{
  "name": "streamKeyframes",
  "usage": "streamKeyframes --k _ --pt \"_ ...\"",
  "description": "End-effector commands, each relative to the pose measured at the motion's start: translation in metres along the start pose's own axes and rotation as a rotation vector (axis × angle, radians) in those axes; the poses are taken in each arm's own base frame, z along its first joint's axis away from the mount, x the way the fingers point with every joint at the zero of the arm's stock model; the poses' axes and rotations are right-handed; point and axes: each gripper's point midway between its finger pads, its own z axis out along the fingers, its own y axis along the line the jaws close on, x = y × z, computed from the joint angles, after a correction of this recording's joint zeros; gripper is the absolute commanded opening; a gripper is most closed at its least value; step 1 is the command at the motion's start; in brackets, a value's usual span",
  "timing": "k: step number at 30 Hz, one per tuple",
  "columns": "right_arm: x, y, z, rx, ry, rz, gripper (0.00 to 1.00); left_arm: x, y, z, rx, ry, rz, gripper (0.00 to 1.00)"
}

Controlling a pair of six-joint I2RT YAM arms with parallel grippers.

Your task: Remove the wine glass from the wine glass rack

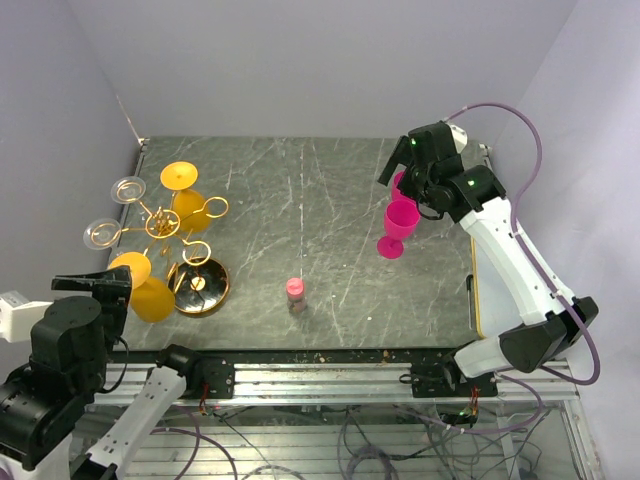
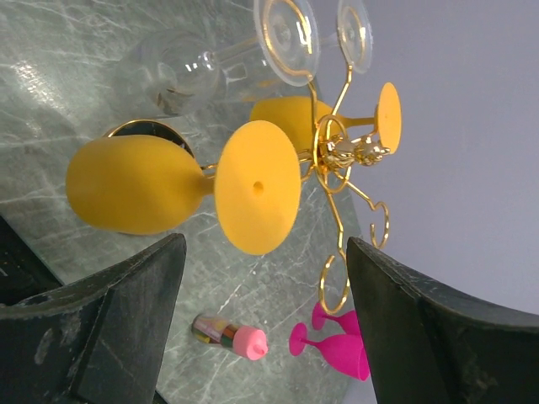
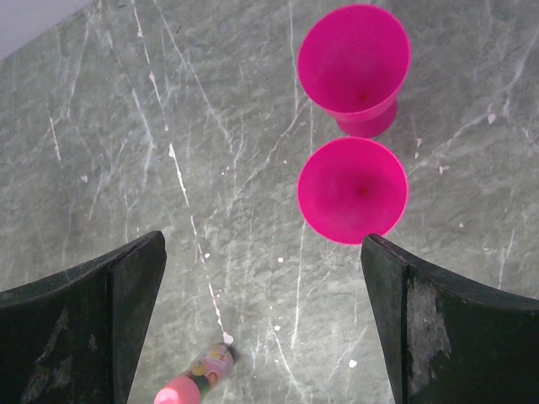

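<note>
Yellow wine glass hung by foot, near side of wine glass rack. Left gripper wide, empty, just before it, probably lining up stem. Right gripper wide, empty, far right of rack.

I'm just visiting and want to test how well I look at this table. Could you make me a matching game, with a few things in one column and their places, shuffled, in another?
Things:
1. yellow glasses
2. pink glasses
3. small bottle

Places:
A. standing upright on the right side of the table
B. alone near the middle of the table
C. hanging on the gold rack at the left

Pairs: 1-C, 2-A, 3-B
</note>
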Motion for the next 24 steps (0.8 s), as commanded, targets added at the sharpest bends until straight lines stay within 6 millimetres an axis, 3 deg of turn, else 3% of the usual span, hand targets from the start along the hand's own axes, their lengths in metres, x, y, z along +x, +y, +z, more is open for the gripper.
streamKeyframes --k 1,7,13,16,19,24 --pt "-0.003 -0.001 -0.006 -0.014 -0.025 0.008 1.0 -0.002 0.012 0.007 -0.028 -0.04 0.0 0.86" --pt "-0.001 -0.003 -0.004 -0.009 -0.023 0.006 1.0 0.003 0.015 0.021 -0.077 -0.071 -0.026 0.8" --pt "0.002 -0.001 -0.003 -0.015 -0.008 0.007 1.0 0.011 0.005 0.04 -0.129 -0.094 -0.027 0.74" --pt "0.002 -0.002 -0.003 -0.012 -0.01 0.007 1.0 0.013 0.007 0.045 -0.148 -0.112 -0.039 0.71" --pt "0.002 -0.003 -0.004 -0.01 -0.012 0.006 1.0 0.014 0.01 0.048 -0.158 -0.119 -0.043 0.6" --pt "0.003 -0.005 -0.004 -0.007 -0.013 0.007 1.0 0.015 0.02 0.052 -0.174 -0.141 -0.035 0.58"
